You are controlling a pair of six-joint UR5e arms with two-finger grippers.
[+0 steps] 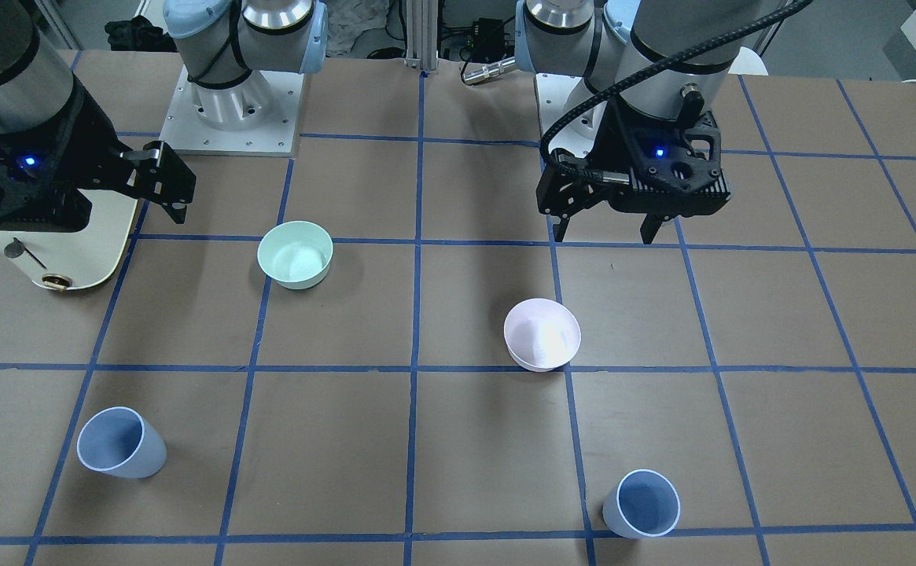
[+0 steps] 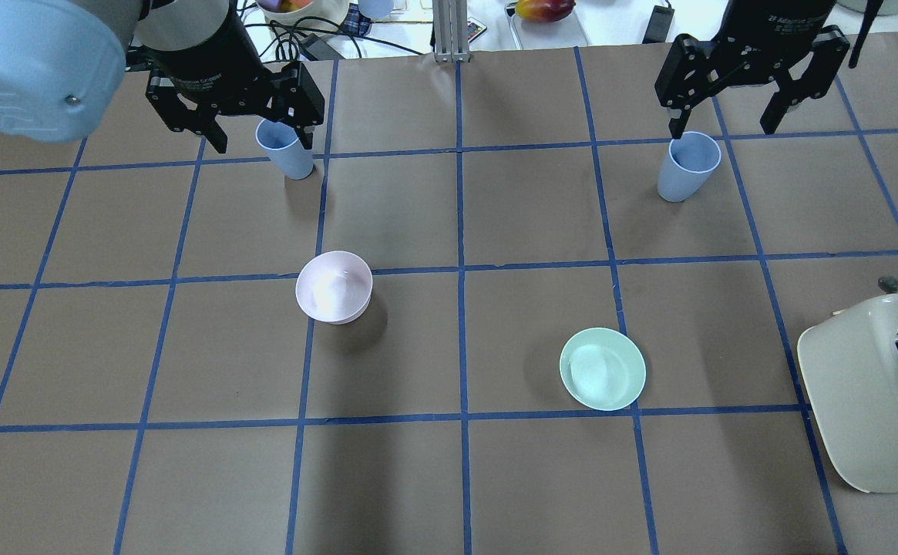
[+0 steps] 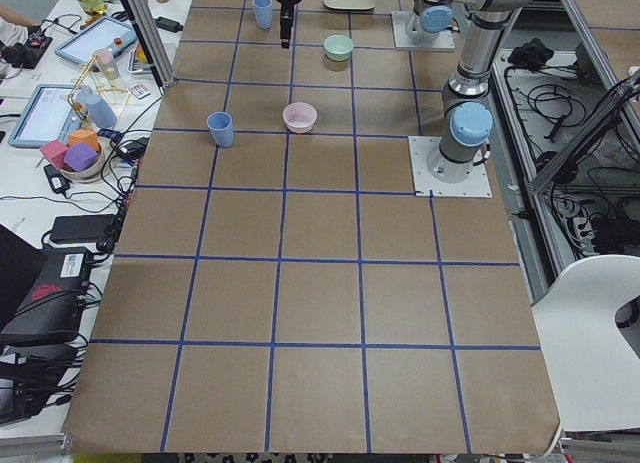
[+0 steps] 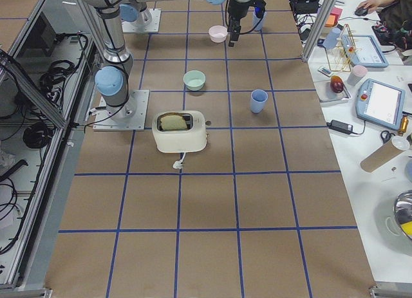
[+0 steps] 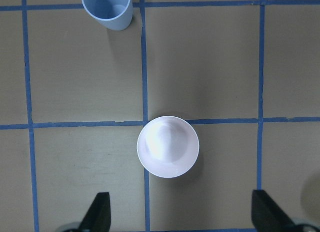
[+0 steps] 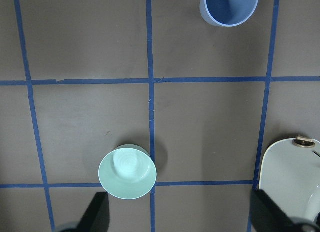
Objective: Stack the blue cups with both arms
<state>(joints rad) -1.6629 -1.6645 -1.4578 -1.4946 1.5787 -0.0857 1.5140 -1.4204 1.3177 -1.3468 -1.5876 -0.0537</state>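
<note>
Spread wide and empty, the left gripper [image 1: 605,234] and the right gripper [image 2: 726,123] hang high over the brown, blue-taped table [image 2: 387,493], neither holding anything. Directly below and just ahead of the left fingers [image 5: 97,217] sits a pale pink round plastic bowl [image 5: 168,147]. Just ahead of one right finger [image 6: 95,217] lies a mint-green round plastic bowl [image 6: 127,172], and beside the other stands a cream toaster [image 6: 295,177]. Farther ahead of each pair of fingertips, well apart from each other, stand the two blue cups, pale periwinkle tapered plastic tumblers without handles. Both the left cup [image 5: 106,9] and the right cup [image 6: 230,6] are upright, mouths up. Nothing is stacked yet.

The cups look light, stiff and smooth, so they are likely easy to tip with a nudge and apt to slip along their taper under a squeeze. The surest hold appears to be across the wall just under the rim, leaving the base free to nest. The low bowls lie near each direct path, and an approach from above should clear them.
</note>
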